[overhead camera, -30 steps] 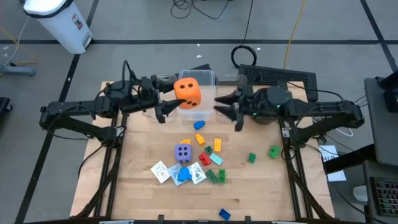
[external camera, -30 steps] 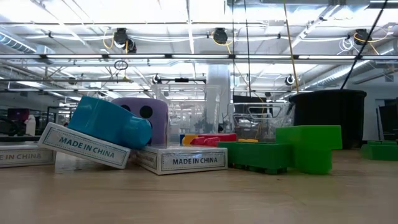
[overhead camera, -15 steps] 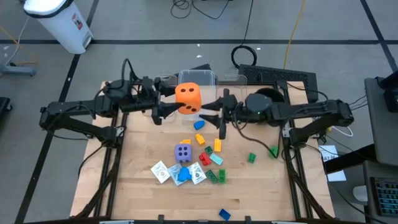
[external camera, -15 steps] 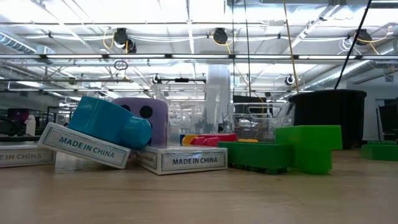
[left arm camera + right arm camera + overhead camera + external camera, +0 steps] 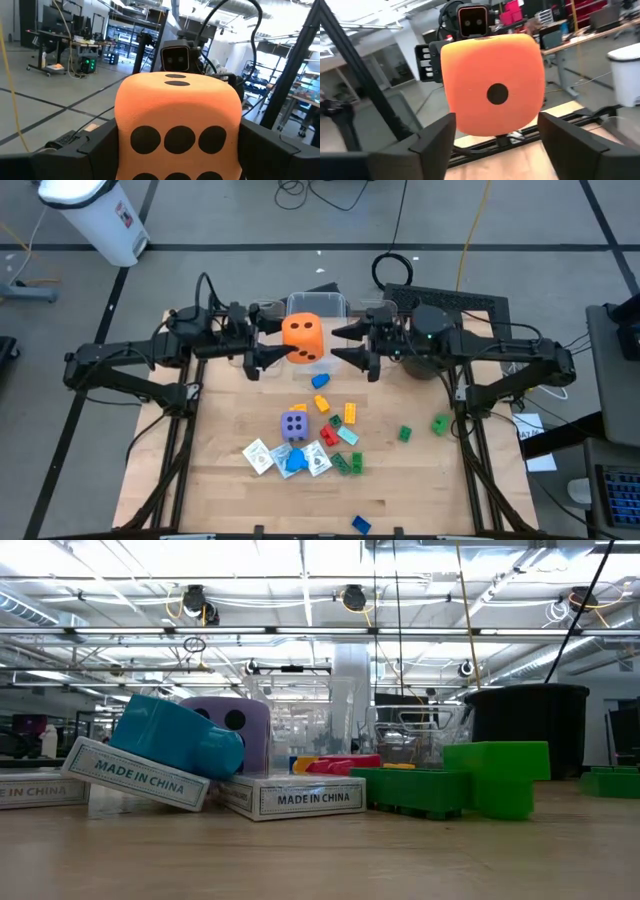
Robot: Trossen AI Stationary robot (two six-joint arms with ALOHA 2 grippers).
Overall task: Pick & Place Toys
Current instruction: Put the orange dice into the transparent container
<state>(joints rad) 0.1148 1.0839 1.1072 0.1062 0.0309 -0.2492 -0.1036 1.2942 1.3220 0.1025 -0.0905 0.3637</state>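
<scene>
The orange foam die (image 5: 302,340) hangs above the table's far middle, over a clear bin (image 5: 322,306), with my left gripper (image 5: 268,348) shut on it from the table's left. My right gripper (image 5: 345,346) is open just to the die's right. In the right wrist view the die (image 5: 492,82) shows between its spread fingers; I cannot tell whether they touch it. On the table lie a purple die (image 5: 293,424), white card packs (image 5: 258,455) and small coloured bricks (image 5: 345,425). The low view shows neither gripper. My left gripper pinches the orange die between its two fingers (image 5: 97,147), one on each of two opposite side faces (image 5: 125,130). The fingers come level from the table's left. The die is lifted clear of the table, with its three-dot row facing the left wrist camera.
A black pot (image 5: 527,730) stands at the far right, under my right arm. Green bricks (image 5: 405,434) lie right of the pile and a blue brick (image 5: 360,524) near the front edge. A keyboard (image 5: 445,300) lies beyond the table's far edge.
My right gripper has opened wider. My left gripper has kept its place with the die in its hold.
</scene>
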